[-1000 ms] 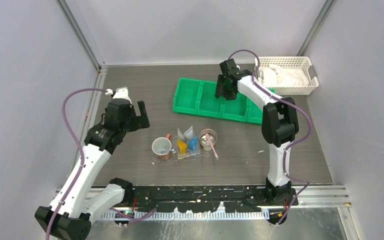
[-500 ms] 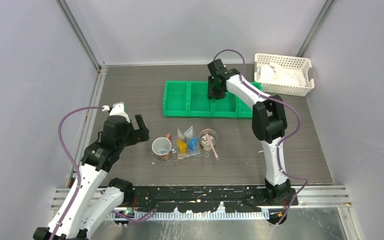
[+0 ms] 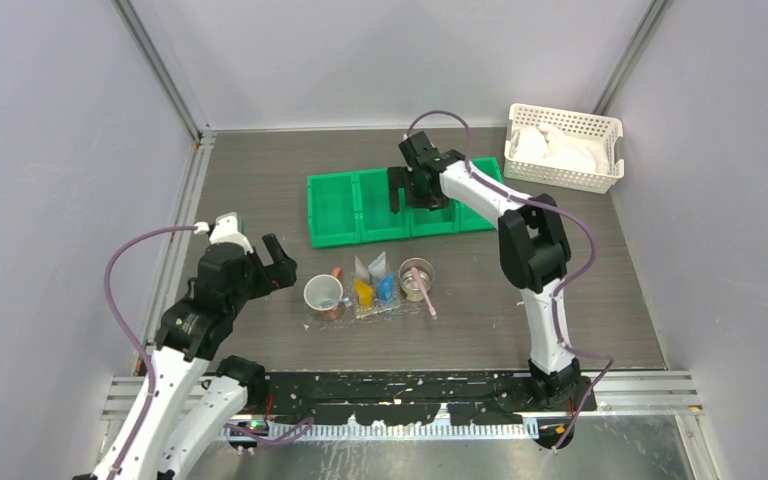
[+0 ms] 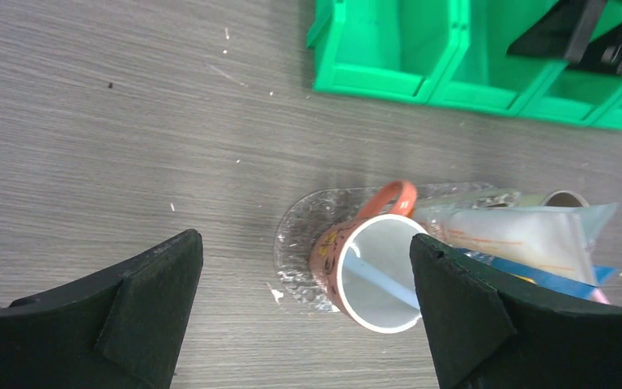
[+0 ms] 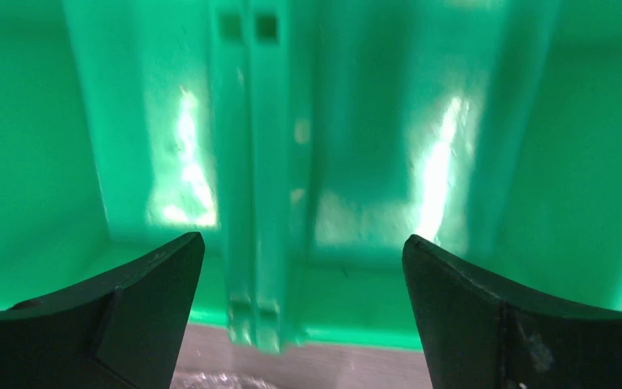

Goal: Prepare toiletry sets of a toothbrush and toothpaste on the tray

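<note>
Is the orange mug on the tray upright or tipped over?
Upright: the mug shows its round mouth to the overhead camera, standing on the tray.

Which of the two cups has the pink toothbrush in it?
The grey cup on the right: the pink toothbrush leans out of it. The other cup, with the orange handle, holds no pink one.
</note>
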Robot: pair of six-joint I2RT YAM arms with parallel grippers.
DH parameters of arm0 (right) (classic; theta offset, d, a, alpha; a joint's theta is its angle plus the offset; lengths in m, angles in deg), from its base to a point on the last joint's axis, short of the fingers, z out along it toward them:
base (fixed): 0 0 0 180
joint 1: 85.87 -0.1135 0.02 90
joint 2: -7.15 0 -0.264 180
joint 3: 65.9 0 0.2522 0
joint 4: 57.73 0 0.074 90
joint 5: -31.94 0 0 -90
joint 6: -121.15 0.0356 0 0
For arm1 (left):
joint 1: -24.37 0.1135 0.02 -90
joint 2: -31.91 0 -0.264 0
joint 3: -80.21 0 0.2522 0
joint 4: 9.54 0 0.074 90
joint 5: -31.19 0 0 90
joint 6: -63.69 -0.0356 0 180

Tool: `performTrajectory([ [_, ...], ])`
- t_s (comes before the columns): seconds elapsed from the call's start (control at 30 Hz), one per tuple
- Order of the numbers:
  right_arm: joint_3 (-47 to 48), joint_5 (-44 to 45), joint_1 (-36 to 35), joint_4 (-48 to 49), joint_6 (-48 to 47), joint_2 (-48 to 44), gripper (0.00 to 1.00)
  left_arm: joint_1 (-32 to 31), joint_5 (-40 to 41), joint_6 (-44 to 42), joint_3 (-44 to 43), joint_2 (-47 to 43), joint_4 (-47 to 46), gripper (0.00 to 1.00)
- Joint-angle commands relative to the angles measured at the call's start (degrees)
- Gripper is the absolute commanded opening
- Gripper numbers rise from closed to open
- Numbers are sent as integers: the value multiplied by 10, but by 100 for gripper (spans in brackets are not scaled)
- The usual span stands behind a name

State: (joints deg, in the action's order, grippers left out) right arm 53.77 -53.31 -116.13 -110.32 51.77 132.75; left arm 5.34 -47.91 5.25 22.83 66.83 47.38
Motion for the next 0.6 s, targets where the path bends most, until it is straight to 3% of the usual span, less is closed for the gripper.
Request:
performTrajectory([
  [0.0,-72,40,3,48,-3,-162,100,2,-8,53,5,-47,2,100],
  [0.27,-226,99,6,64,34,-405,100,2,-16,188,34,-80,58,100],
  [0.5,-294,92,8,45,40,-499,100,1,-12,304,133,-165,37,100],
  [0.57,-303,91,9,39,37,-511,100,1,-5,324,154,-199,35,92],
])
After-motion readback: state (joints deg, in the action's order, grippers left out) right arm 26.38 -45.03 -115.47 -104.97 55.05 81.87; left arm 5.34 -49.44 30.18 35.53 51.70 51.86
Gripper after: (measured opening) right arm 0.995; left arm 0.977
